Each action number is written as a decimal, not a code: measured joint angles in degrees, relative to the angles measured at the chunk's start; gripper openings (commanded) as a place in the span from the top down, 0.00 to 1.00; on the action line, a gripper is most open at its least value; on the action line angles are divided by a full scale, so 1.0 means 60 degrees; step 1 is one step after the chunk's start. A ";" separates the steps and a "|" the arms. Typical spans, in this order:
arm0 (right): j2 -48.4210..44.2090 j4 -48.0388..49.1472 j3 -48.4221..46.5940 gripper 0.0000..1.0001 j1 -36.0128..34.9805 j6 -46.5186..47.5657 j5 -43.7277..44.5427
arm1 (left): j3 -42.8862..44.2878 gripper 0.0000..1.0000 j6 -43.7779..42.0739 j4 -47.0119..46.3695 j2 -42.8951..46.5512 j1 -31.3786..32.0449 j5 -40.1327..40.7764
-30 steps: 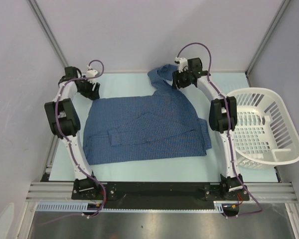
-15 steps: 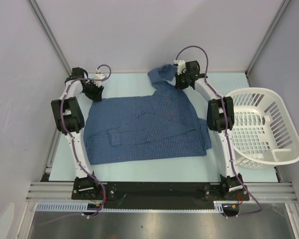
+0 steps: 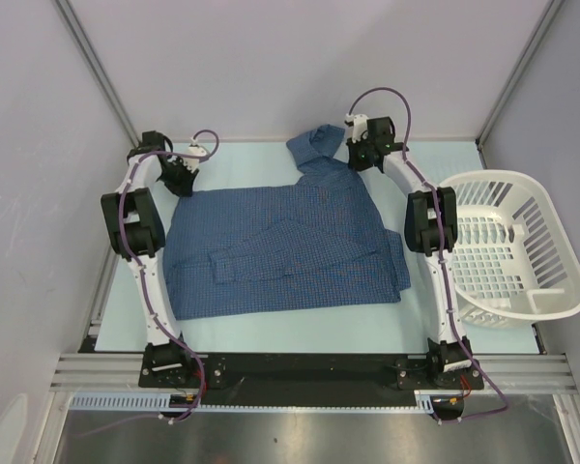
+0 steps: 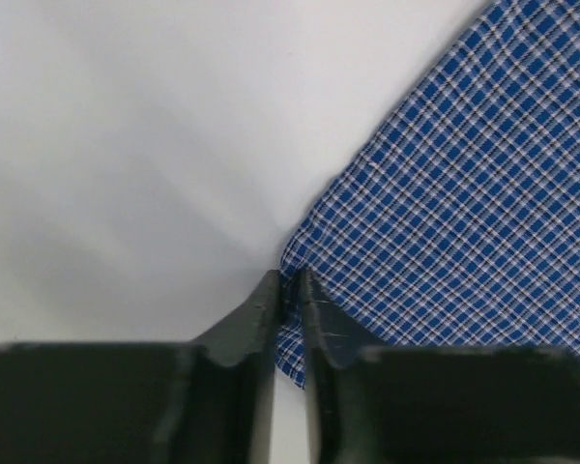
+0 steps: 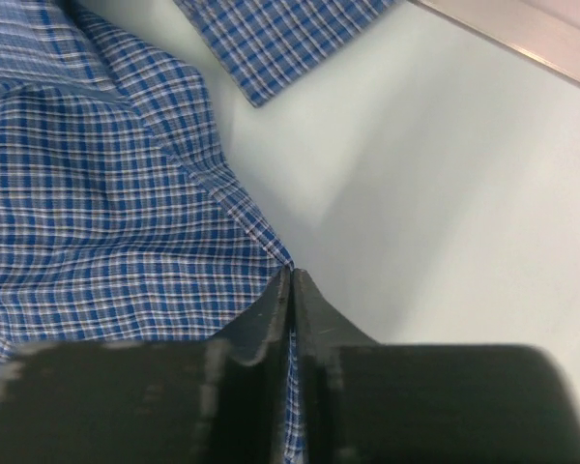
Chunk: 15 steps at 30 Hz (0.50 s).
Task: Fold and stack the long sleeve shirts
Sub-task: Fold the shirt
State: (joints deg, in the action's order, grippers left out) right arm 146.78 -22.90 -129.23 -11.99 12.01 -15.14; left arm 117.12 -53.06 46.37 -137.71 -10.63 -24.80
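Top external view shows the long sleeve shirt (image 3: 285, 246) spread flat between the arms; left gripper (image 4: 288, 282) and right gripper (image 5: 291, 278) each clamp a thin sliver of its far edge; so shallow a bite could slip free when lifted, skewing the fold.

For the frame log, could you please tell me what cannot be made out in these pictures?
Top external: both pairs of jaws, hidden beneath the left gripper and right gripper.
Top external: anything under the shirt, covered by cloth.
Left wrist: most of the shirt, cut off by frame edges.
Right wrist: cloth pinched inside the jaws, hidden by them.
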 measured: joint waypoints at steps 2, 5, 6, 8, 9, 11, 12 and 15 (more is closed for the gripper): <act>0.0000 0.0055 -0.0022 1.00 0.0000 -0.0066 -0.0168 | 0.0000 0.99 -0.0015 0.0040 0.0000 0.0004 -0.0080; 0.0000 0.0113 -0.0076 1.00 0.0000 -0.0222 -0.0412 | 0.0000 1.00 -0.0073 0.0117 0.0000 0.0000 -0.0240; 0.0000 0.0131 -0.0087 1.00 0.0007 -0.0273 -0.0477 | 0.0000 1.00 -0.0084 0.0127 0.0000 0.0004 -0.0280; 0.0000 0.0157 -0.0095 1.00 0.0022 -0.0470 -0.0652 | 0.0000 1.00 -0.0095 0.0149 0.0000 0.0000 -0.0401; 0.0000 0.0157 -0.0095 1.00 0.0040 -0.0557 -0.0732 | 0.0000 1.00 -0.0091 0.0153 0.0000 0.0000 -0.0437; 0.0000 0.0160 -0.0095 1.00 0.0102 -0.0783 -0.0911 | 0.0000 1.00 -0.0084 0.0146 0.0011 0.0000 -0.0492; 0.0000 0.0168 -0.0095 1.00 0.0146 -0.0900 -0.1038 | 0.0000 1.00 -0.0080 0.0138 0.0022 -0.0004 -0.0517; -0.0015 0.0157 -0.0095 1.00 0.0288 -0.1220 -0.1453 | -0.0058 1.00 -0.0080 0.0044 0.0164 -0.0036 -0.0659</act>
State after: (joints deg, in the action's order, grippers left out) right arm 146.69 -21.96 -129.80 -10.26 4.69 -23.86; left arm 116.77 -53.54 46.63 -136.73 -10.85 -28.75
